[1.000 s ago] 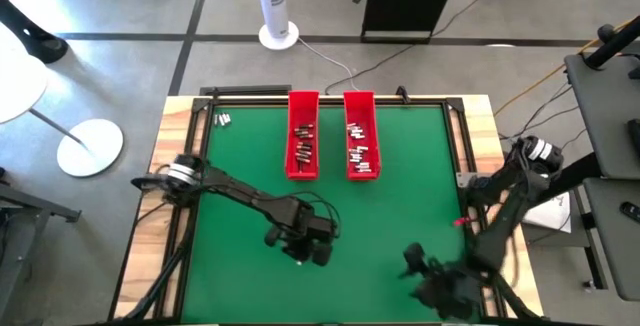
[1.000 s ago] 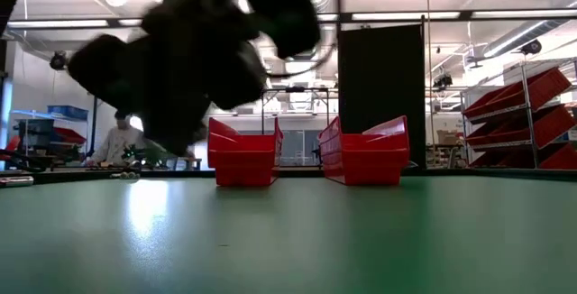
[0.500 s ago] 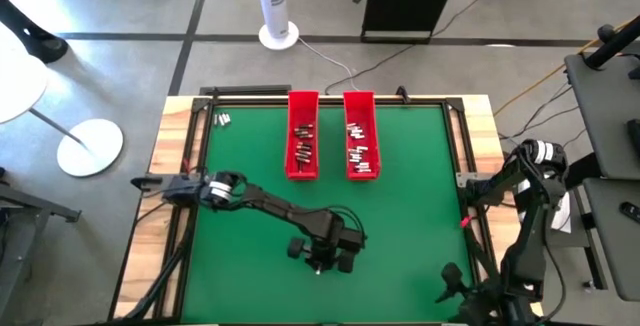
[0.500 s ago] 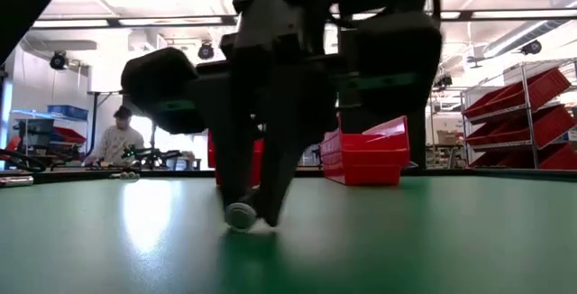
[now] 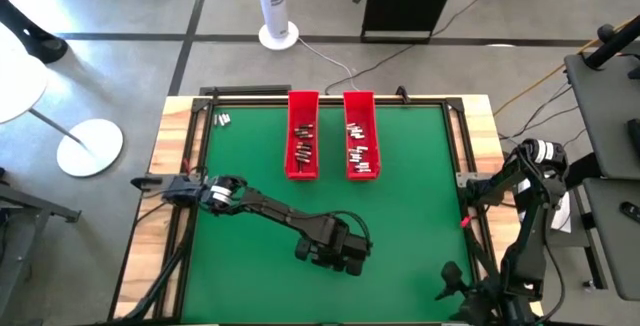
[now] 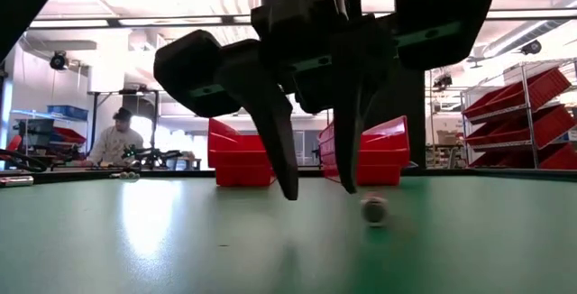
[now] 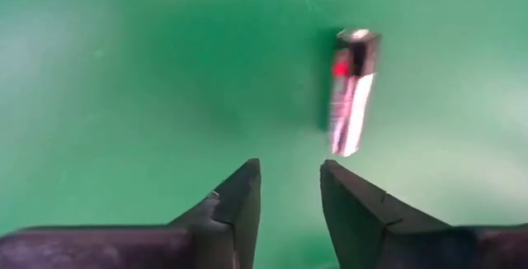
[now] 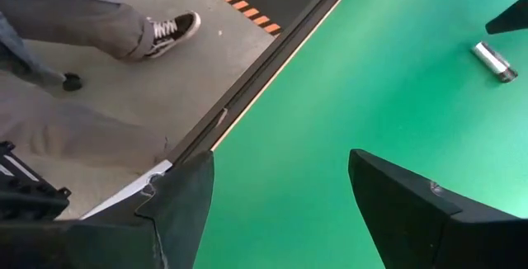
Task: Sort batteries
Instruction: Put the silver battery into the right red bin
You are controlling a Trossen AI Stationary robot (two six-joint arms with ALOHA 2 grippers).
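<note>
We find one small silvery cylindrical battery (image 7: 352,92) lying loose on the green bench (image 5: 240,166), in the near middle of the surface, just beside the left gripper (image 6: 317,188) and touching neither of its fingers (image 7: 235,207). In the low view the battery shows end-on, resting on the bench beside the raised fingertips. The left fingers stand narrowly parted and hold nothing.

We note further batteries (image 5: 303,146) lying inside the two long red rectangular plastic trays (image 5: 303,171) at the far middle of the bench, and a few more (image 5: 222,119) loose near the far left corner.

The right gripper (image 8: 280,195) is at the near right edge of the bench, its fingers spread wide and empty, well apart from the trays. Its wrist view shows a person's shoe (image 8: 169,28) on the floor beyond the bench edge.
</note>
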